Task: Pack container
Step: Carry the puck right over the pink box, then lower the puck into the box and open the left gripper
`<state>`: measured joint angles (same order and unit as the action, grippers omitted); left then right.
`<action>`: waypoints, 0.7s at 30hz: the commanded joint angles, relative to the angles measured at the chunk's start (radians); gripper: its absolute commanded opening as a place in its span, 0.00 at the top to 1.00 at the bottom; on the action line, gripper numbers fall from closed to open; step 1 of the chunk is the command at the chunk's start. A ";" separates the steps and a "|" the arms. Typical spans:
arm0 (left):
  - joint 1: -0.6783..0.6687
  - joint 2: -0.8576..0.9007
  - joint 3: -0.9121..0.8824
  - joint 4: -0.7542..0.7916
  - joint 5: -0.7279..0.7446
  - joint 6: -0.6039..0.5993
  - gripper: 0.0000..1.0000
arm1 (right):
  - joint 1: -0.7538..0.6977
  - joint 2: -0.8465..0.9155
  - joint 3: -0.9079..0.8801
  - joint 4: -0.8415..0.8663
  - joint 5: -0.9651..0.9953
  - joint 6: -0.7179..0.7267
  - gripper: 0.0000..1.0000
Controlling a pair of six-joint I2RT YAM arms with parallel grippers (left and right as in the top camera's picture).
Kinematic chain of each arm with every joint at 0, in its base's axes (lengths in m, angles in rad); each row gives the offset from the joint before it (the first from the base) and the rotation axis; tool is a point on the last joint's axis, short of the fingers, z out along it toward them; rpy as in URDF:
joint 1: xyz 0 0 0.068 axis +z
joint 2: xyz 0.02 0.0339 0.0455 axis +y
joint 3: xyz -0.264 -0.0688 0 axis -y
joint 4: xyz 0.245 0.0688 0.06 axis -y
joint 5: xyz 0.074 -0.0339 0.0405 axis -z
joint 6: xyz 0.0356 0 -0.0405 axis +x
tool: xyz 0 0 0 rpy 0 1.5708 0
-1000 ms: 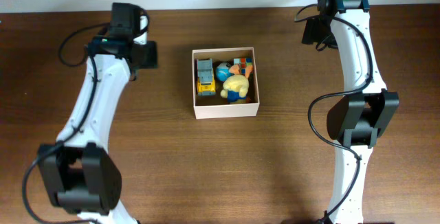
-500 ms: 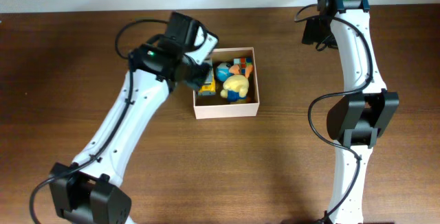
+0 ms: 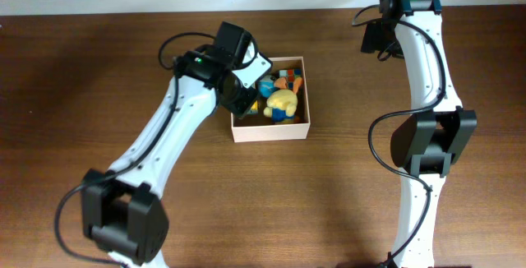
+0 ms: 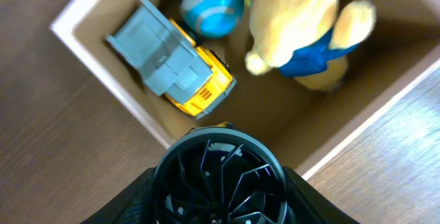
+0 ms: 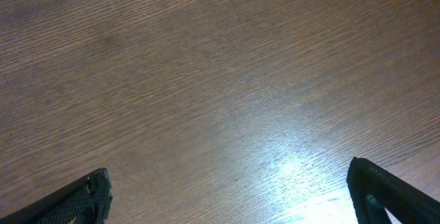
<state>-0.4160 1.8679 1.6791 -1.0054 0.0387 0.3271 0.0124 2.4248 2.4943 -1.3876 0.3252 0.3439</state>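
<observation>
The container is a square cream cardboard box at the table's middle back; its tan inside shows in the left wrist view. In it lie a yellow and grey toy truck, a blue ball and a cream plush in blue. My left gripper hangs over the box's left part, shut on a black round spoked toy. The left gripper's fingers flank it. My right gripper is open and empty over bare wood at the far right.
Small orange and blue blocks lie in the box's back right corner. The box stands on a brown wooden table. A pale wall runs along the table's far edge.
My left arm has swung from the table's far left to above the box's left side, carrying the black round toy. The right arm has not moved.
</observation>
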 commanded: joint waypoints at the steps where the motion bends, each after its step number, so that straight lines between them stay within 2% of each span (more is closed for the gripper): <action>1: -0.001 0.062 0.004 0.016 0.020 0.042 0.96 | -0.007 0.005 -0.003 0.000 0.016 0.016 0.01; 21: -0.002 0.156 0.004 0.021 0.071 0.053 0.96 | -0.007 0.005 -0.003 0.000 0.016 0.016 0.01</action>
<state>-0.4160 1.9984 1.6791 -0.9833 0.0834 0.3599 0.0124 2.4248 2.4943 -1.3876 0.3252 0.3443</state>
